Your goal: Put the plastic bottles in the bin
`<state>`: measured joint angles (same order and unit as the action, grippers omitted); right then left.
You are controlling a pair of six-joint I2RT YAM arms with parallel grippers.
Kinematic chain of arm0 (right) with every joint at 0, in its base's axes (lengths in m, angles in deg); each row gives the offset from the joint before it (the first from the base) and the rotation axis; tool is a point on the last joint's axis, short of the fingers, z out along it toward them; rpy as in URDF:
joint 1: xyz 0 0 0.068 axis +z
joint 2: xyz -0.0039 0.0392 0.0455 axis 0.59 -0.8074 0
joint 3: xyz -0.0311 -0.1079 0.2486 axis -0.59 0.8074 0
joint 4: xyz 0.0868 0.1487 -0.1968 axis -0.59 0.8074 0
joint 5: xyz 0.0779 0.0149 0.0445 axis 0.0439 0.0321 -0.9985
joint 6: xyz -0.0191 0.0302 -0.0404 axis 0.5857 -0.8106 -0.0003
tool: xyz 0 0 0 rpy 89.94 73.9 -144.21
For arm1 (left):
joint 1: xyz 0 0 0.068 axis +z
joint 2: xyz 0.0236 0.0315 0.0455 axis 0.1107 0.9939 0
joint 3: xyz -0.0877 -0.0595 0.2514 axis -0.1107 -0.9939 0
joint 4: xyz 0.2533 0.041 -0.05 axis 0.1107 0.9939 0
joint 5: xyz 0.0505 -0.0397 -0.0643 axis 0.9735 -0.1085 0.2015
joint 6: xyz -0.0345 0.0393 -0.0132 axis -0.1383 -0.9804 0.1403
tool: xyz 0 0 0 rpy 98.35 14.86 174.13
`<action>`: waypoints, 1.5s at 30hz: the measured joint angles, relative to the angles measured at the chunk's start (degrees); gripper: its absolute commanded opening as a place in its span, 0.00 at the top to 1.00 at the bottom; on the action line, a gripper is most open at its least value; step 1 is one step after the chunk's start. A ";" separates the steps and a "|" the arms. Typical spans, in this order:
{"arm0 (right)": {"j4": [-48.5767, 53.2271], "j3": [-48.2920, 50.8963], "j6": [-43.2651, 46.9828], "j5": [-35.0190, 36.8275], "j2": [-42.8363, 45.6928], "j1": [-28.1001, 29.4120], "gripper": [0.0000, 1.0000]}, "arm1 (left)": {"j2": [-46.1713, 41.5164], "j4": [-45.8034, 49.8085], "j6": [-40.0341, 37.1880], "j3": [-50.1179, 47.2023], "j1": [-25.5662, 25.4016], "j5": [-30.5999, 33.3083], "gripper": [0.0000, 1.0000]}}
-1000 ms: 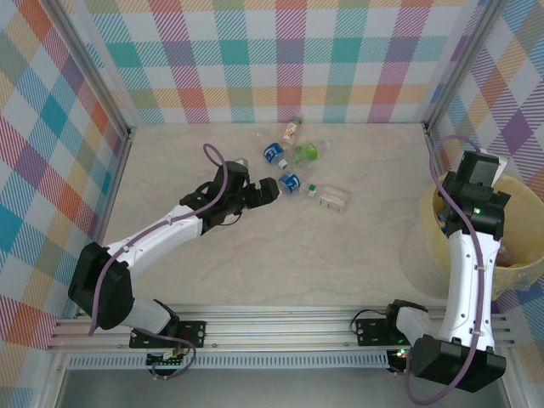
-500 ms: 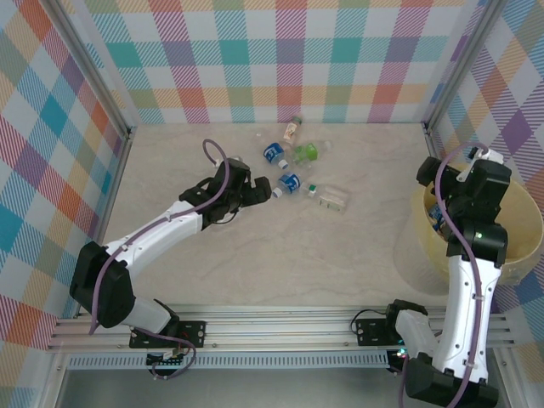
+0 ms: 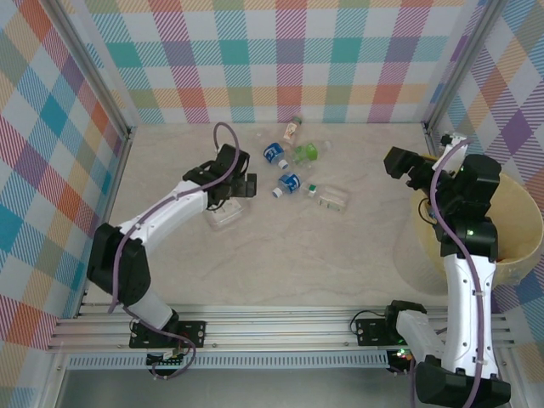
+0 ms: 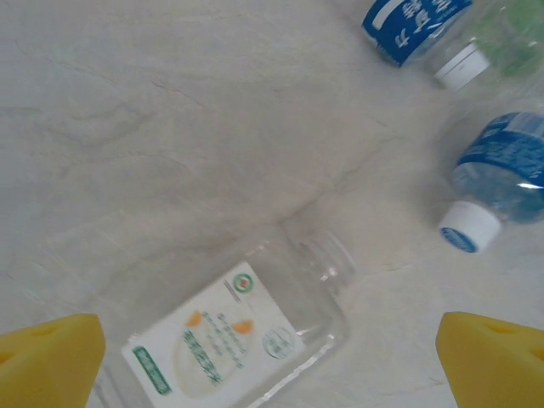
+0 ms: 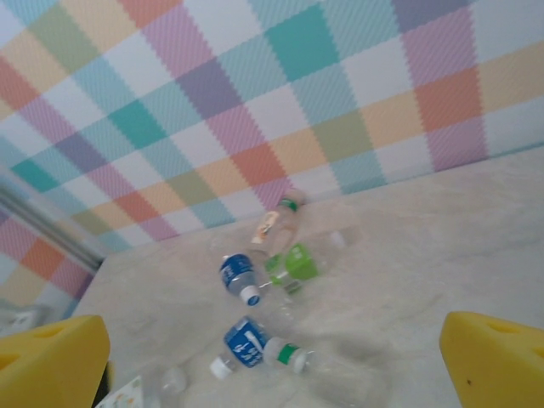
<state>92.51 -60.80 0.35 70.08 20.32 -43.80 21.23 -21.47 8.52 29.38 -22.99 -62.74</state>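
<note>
White-label bottle (image 4: 223,340): flat on counter (image 4: 170,127) under left pincer (image 4: 272,361), jaws parted; long axis diagonal; left arm nearer.

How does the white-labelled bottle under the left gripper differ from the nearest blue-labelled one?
The white-labelled bottle has a pale label with fruit pictures; the blue-labelled bottle has a blue wrap. The white-labelled bottle's neck looks uncapped; the blue-labelled bottle has a white cap. The white-labelled bottle lies under the open left gripper; the blue-labelled bottle lies off to one side. Both are clear and lie on their sides.
</note>
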 measured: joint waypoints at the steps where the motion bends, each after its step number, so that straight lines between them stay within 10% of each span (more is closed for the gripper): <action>1: -0.83 0.20 0.00 -0.48 0.00 0.74 0.00 | 1.22 0.63 -1.97 1.20 0.48 0.02 0.00; 21: -2.95 1.64 0.48 0.94 1.33 4.33 0.00 | 16.39 20.65 -35.69 12.57 8.63 -17.90 0.00; 45: -3.76 1.88 1.33 2.67 0.46 4.68 0.00 | 12.85 14.40 -42.42 2.12 11.50 -20.44 0.04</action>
<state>88.75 -58.92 1.68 72.74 20.78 -39.12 34.08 -7.07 -33.90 31.50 -11.49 -83.17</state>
